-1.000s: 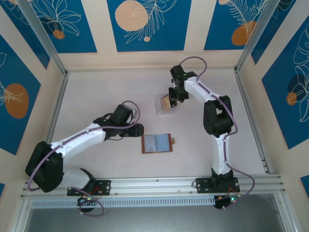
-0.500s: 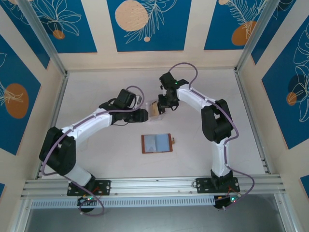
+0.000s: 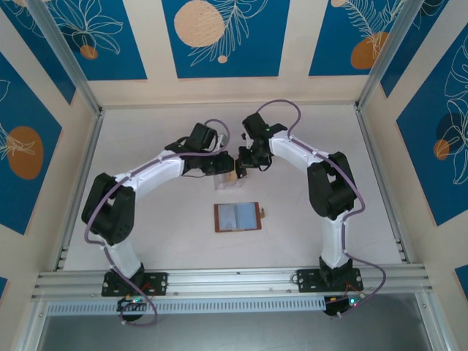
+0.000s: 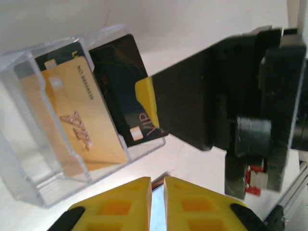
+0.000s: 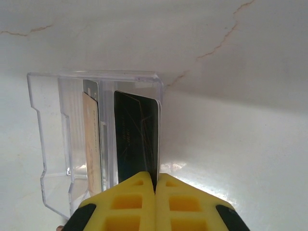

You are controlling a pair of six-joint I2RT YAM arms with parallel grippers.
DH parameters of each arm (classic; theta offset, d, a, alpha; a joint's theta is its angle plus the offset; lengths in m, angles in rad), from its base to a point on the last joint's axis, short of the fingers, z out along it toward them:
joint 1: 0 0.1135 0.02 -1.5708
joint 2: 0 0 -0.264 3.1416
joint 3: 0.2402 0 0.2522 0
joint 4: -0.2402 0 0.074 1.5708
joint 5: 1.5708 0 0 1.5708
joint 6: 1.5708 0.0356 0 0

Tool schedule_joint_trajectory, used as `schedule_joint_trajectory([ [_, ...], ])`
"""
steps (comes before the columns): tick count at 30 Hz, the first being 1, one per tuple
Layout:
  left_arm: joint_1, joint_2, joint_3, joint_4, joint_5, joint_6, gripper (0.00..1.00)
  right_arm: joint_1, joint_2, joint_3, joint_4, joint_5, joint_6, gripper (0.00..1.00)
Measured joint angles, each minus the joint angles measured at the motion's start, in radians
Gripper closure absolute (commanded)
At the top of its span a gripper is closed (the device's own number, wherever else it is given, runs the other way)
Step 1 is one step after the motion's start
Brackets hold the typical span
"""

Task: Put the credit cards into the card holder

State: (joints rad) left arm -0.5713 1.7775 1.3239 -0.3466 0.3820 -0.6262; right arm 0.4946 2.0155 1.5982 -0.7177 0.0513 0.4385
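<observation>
While the right gripper (image 5: 155,192) is clamping the black credit card (image 5: 137,139) inside the clear box (image 5: 48,144), the left gripper (image 4: 157,197), fingers nearly together beside that box (empty), is clear of it; next, drawing the card straight out toward the card holder (image 3: 237,217) lying open near the box.

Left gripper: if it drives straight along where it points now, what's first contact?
Ahead of the left gripper, likely the nearest edge of the clear plastic box, beside the black credit card pinched by the right gripper. Depth is unclear.
</observation>
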Motion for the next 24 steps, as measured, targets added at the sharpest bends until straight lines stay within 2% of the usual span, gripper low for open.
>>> schedule_joint_trajectory([
  [7,0.0,0.059,0.031,0.04,0.042,-0.045,0.97,-0.031,-0.048,-0.03,0.001,-0.068,0.003,0.96],
  [17,-0.003,0.135,0.093,0.066,0.064,-0.057,0.98,-0.067,-0.064,-0.059,0.008,-0.123,0.007,0.95],
  [24,-0.006,0.15,0.097,0.07,0.071,-0.057,0.94,-0.069,-0.064,-0.06,0.007,-0.113,0.006,0.89],
])
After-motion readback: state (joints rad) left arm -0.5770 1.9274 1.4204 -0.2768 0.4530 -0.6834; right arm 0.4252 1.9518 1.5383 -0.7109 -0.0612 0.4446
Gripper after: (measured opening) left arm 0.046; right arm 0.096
